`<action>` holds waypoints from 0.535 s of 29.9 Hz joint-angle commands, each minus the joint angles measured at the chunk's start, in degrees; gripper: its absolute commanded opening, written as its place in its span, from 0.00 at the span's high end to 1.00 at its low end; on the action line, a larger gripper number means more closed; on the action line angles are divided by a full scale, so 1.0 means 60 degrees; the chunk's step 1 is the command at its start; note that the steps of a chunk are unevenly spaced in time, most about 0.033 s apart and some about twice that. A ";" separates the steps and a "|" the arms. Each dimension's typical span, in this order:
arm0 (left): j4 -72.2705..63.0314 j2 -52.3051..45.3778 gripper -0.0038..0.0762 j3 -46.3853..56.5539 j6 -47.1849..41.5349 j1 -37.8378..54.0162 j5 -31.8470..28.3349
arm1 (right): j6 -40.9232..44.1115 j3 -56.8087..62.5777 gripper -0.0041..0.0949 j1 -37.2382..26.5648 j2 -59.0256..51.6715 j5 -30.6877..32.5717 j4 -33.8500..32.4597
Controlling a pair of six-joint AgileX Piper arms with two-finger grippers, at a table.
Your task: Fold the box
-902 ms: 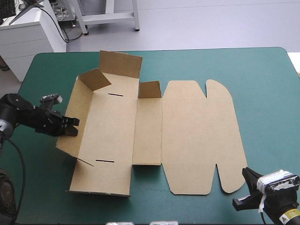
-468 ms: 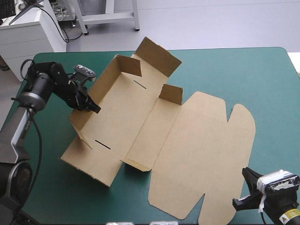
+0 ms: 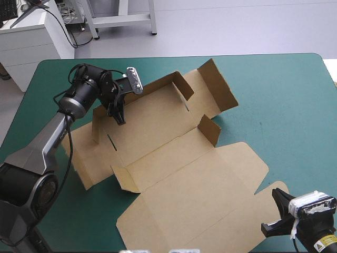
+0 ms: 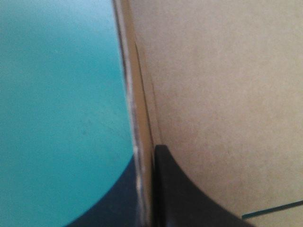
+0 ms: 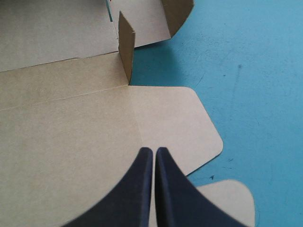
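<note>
The brown box (image 3: 174,158) lies skewed across the teal-green table (image 3: 279,95), its tray part at the far left with walls partly raised and its lid flat toward the near right. My left gripper (image 3: 120,113) is shut on the tray's long far-left wall. In the left wrist view that wall (image 4: 213,94) runs edge-on between the black fingers of my left gripper (image 4: 149,189). My right gripper (image 3: 278,211) hovers at the near right corner. Seen from its own wrist, the right gripper (image 5: 154,153) is shut and empty above the lid's rounded flap (image 5: 189,127).
White furniture (image 3: 31,42) stands beyond the far left corner. Bare teal-green cover (image 5: 251,71) stretches along the table's right side, beside the lid. A short end flap (image 5: 125,45) stands upright ahead of my right gripper.
My left gripper has swung from the table's left edge toward the far side, holding the wall. The whole box has turned with it, the lid swinging toward the near edge. The right arm stayed still.
</note>
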 commanded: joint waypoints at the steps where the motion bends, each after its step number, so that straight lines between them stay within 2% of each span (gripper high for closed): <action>1: 0.0229 -0.0443 0.96 -0.0318 0.0123 -0.0406 -0.0950 | -0.0082 -0.0251 0.96 -0.0075 0.0105 -0.0615 0.0050; 16: 0.2398 -0.0443 0.96 -0.0276 -0.1259 -0.2192 -0.2177 | -0.0126 -0.0171 0.96 -0.0075 0.0105 -0.0796 0.0050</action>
